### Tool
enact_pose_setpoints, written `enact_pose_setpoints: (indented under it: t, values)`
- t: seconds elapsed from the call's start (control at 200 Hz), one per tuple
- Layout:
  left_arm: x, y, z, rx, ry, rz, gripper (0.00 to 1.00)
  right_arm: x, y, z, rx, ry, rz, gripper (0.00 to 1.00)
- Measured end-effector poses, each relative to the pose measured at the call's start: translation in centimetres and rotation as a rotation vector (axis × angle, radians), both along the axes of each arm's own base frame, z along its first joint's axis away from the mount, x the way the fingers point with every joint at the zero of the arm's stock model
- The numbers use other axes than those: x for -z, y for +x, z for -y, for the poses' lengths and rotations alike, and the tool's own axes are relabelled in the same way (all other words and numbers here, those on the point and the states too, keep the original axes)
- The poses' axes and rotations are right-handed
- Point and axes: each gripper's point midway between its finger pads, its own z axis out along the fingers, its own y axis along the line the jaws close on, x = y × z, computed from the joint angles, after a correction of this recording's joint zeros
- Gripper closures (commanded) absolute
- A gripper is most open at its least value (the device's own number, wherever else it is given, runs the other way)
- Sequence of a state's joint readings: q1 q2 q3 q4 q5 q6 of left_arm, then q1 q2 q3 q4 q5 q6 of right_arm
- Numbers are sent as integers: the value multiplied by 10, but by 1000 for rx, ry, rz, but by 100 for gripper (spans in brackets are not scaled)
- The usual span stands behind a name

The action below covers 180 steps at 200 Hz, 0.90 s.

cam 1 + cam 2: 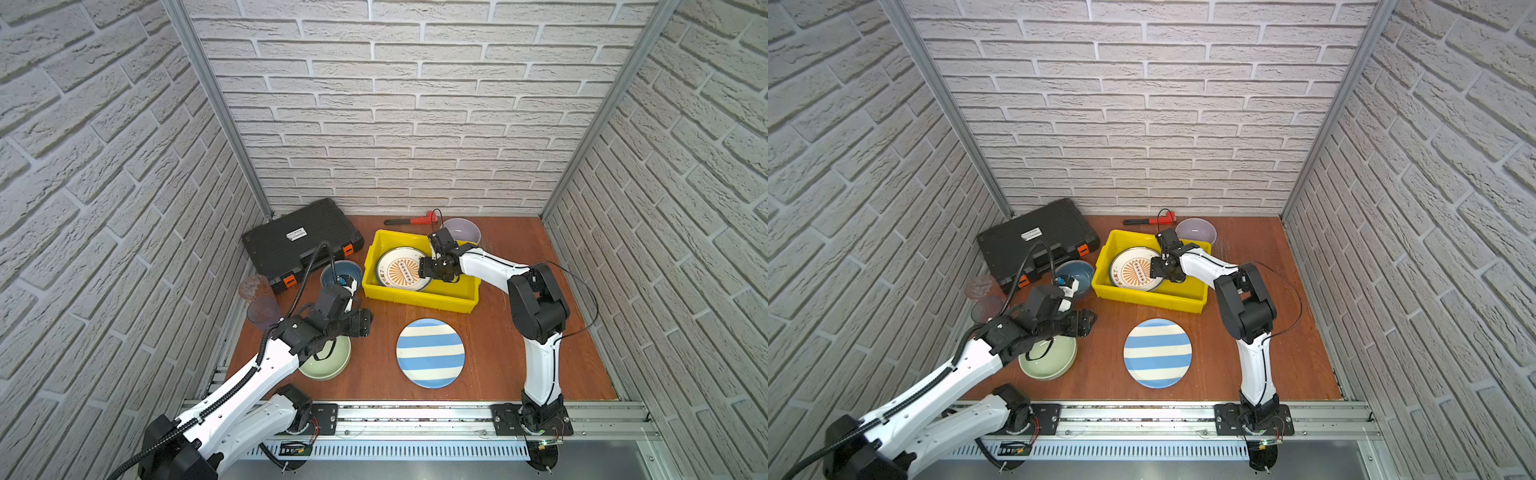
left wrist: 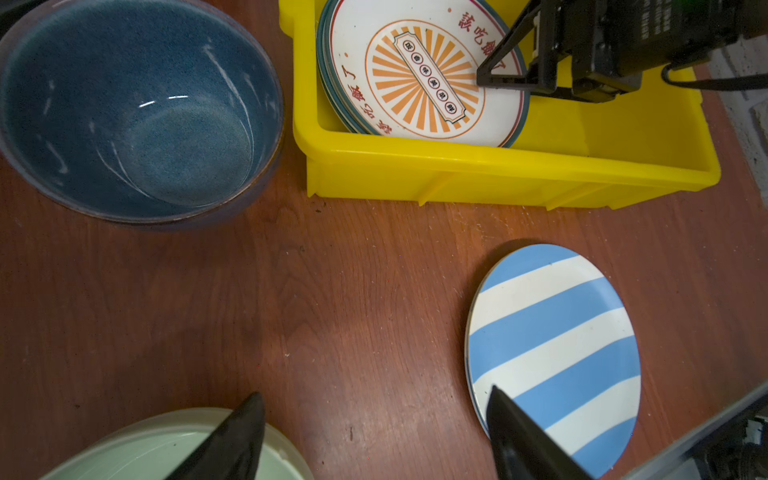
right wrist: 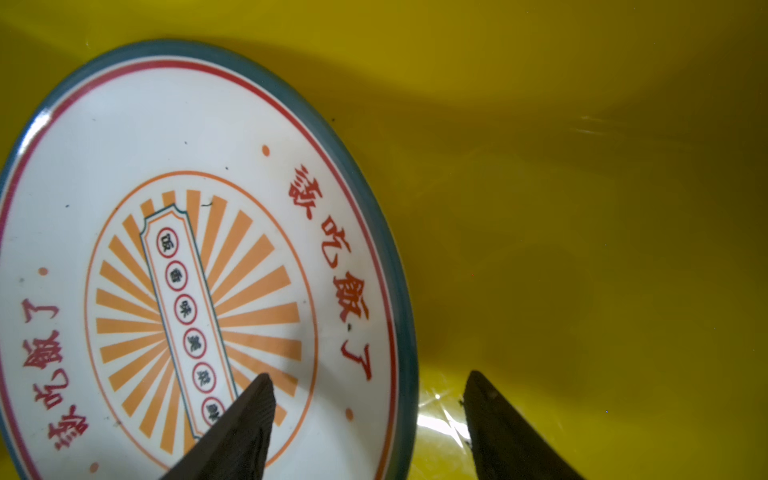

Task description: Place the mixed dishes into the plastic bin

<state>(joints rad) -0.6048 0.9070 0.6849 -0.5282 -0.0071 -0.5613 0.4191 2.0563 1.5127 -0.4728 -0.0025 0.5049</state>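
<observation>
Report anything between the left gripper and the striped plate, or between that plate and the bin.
Nothing visible lies between the left gripper and the striped plate, only bare table. At the bin, the right gripper hangs open over the sunburst plate inside.

Both top views are bright and evenly lit from overhead, with only soft, short shadows on the wooden table. The wide lens bows the brick walls and stretches them toward the edges. In the left wrist view the focus is crisp, thin white glints streak the blue bowl, and a narrow dark shadow hugs one edge of the striped plate. The right wrist view is dimmer and yellow-tinted, with shade pooling inside the yellow bin, a white glare patch on its floor, and the fingertips of the right gripper blurred.
</observation>
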Motion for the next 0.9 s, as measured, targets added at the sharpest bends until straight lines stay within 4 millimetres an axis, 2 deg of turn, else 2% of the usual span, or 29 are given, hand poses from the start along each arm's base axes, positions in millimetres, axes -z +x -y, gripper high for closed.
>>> enact_pose_setpoints:
  t: [0.13,0.49,0.705,0.9]
  values:
    - [0,0,0,0,0,0,17,-8,1,-2,-10,-6,17,38]
    - [2,-1,0,0,2,-4,17,-9,-3,-10,-22,-4,16,58]
    - [2,-1,-1,0,3,-5,17,-9,-3,-9,-20,-6,17,59]
    - [2,-1,-1,0,3,-5,17,-9,-3,-8,-23,-12,17,48]
